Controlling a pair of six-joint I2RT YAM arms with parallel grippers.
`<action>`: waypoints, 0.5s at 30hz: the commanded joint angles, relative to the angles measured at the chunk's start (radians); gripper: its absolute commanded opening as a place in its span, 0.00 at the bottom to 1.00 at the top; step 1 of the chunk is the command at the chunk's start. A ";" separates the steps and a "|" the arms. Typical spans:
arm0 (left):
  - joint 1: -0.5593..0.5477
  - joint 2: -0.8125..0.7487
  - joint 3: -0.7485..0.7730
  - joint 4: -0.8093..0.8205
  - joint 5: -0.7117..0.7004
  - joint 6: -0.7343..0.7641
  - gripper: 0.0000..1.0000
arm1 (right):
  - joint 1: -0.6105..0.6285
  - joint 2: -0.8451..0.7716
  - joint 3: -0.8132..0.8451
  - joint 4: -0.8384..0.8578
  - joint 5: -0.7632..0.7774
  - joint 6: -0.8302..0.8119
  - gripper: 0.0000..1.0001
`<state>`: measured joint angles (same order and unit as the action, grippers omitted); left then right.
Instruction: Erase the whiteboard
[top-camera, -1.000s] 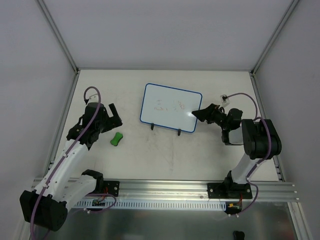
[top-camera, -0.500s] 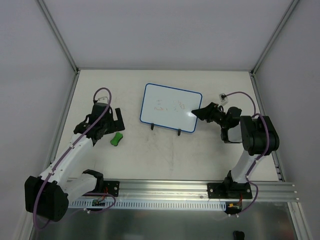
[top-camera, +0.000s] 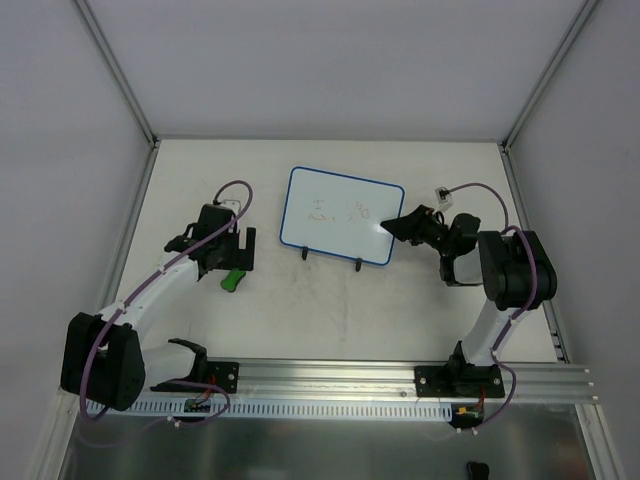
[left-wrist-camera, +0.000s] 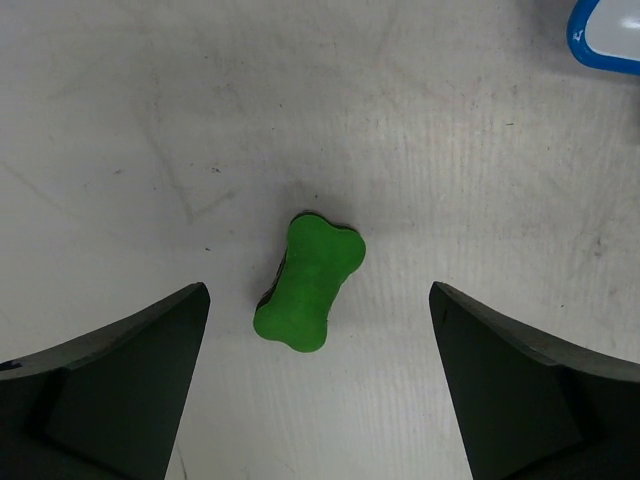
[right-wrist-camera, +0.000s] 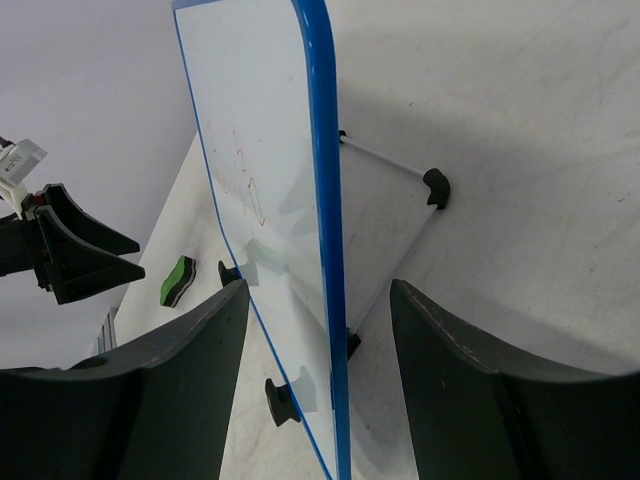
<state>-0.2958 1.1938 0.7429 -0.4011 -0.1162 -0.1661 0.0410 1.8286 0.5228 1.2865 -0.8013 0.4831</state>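
The whiteboard (top-camera: 340, 215) stands on two black feet at the table's middle, with faint reddish scribbles; it also shows in the right wrist view (right-wrist-camera: 270, 200). My right gripper (top-camera: 400, 224) is open, its jaws on either side of the board's right blue rim (right-wrist-camera: 325, 250) without touching it. The green peanut-shaped eraser (top-camera: 232, 280) lies flat on the table; it also shows in the left wrist view (left-wrist-camera: 308, 281). My left gripper (top-camera: 238, 252) is open and hovers right above the eraser, which lies just ahead of the jaws in the left wrist view.
The white table (top-camera: 330, 310) has upright walls at left, right and back. An aluminium rail (top-camera: 330, 375) runs along the near edge. A corner of the whiteboard's blue rim (left-wrist-camera: 605, 35) shows at the top right of the left wrist view.
My left gripper has moved right and turned until it is over the eraser. The right gripper has stayed at the board's right edge.
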 joint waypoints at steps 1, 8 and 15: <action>-0.008 -0.016 0.046 0.016 0.010 0.101 0.96 | 0.008 0.009 0.029 0.244 -0.006 -0.014 0.63; 0.000 0.145 0.215 -0.142 0.135 0.296 0.99 | 0.016 0.001 0.026 0.244 0.004 -0.015 0.64; 0.017 0.089 0.182 -0.145 0.262 0.292 0.94 | 0.017 0.006 0.032 0.244 0.002 -0.011 0.63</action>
<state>-0.2844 1.3251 0.9211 -0.5106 0.0654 0.0921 0.0513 1.8286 0.5236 1.2869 -0.7994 0.4828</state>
